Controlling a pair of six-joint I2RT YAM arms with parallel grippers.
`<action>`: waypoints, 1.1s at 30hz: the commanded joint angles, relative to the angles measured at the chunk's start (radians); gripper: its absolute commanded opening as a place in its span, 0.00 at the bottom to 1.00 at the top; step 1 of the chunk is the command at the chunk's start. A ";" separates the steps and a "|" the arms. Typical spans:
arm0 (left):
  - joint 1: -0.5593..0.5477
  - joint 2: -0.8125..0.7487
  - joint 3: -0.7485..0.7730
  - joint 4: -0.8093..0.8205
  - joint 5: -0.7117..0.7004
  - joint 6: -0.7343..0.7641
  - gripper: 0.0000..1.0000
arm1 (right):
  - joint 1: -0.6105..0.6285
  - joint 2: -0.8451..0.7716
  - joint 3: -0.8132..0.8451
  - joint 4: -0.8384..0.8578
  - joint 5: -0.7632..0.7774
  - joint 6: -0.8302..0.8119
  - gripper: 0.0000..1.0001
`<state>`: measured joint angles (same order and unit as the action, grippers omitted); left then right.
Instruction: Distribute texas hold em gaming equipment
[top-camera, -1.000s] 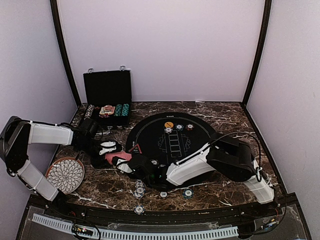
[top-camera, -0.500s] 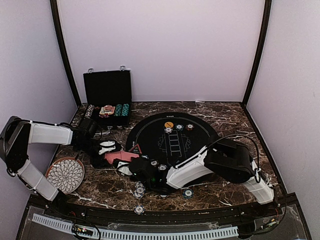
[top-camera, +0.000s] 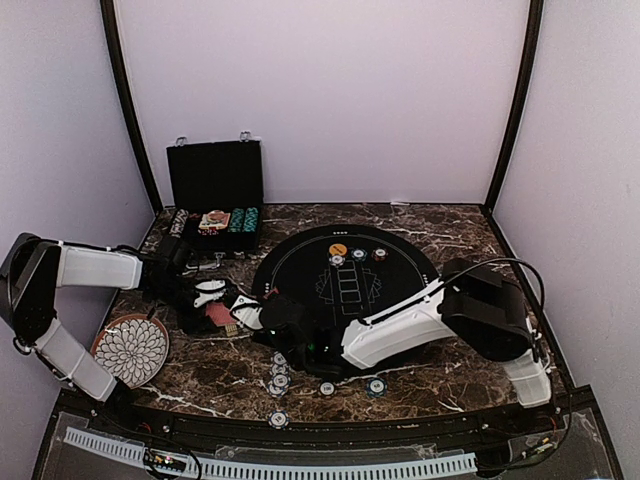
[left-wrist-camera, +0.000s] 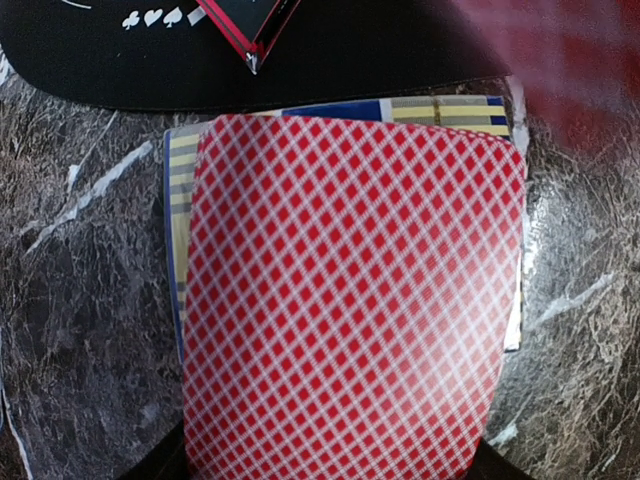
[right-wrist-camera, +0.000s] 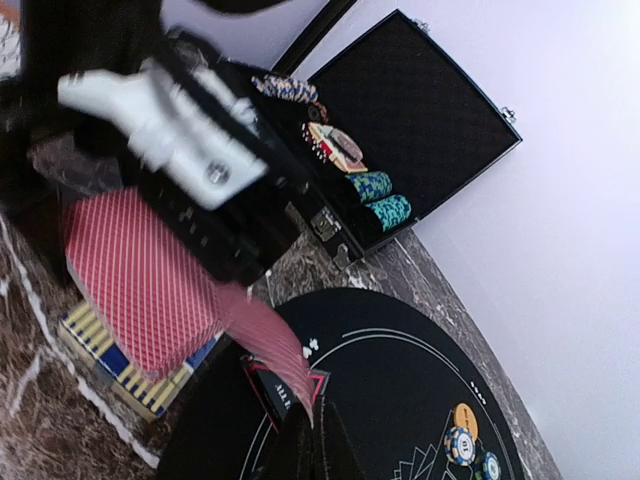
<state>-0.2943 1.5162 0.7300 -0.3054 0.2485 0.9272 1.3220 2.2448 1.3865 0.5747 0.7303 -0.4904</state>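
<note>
My left gripper (top-camera: 212, 303) is shut on a deck of red-backed playing cards (left-wrist-camera: 350, 300), which fills the left wrist view and hides the fingers. Under it a blue-and-yellow card box (left-wrist-camera: 175, 190) lies on the marble. My right gripper (right-wrist-camera: 318, 440) is shut on the corner of one blurred red card (right-wrist-camera: 262, 340) that bends up from the deck (right-wrist-camera: 130, 270). In the top view the right gripper (top-camera: 262, 312) is just right of the left one. The red-edged black triangle marker (right-wrist-camera: 285, 385) lies on the black mat (top-camera: 400, 270). An orange button (top-camera: 338, 248) and chips (top-camera: 358, 254) lie near the mat's back edge.
The open black case (top-camera: 215, 190) with chip stacks stands at the back left. The flower-patterned plate (top-camera: 131, 350) lies at the front left. Loose chips (top-camera: 279, 378) lie on the marble near the front edge. Walls close in both sides.
My right gripper has moved up and a little right, against the left gripper's deck, and its elbow has swung right. The pink card seen flat before now shows smaller and bent.
</note>
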 joint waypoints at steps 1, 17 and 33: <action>0.007 -0.019 -0.027 -0.021 -0.007 -0.003 0.00 | -0.003 -0.090 0.010 -0.009 -0.024 0.131 0.00; 0.007 -0.046 -0.038 -0.027 -0.012 0.006 0.00 | -0.099 -0.131 -0.064 -0.037 -0.021 0.133 0.00; 0.007 -0.079 -0.033 -0.062 -0.008 0.009 0.00 | -0.231 0.144 0.219 -0.133 -0.053 -0.201 0.04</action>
<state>-0.2924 1.4731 0.7109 -0.3325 0.2409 0.9272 1.0744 2.3631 1.5219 0.4793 0.6960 -0.6262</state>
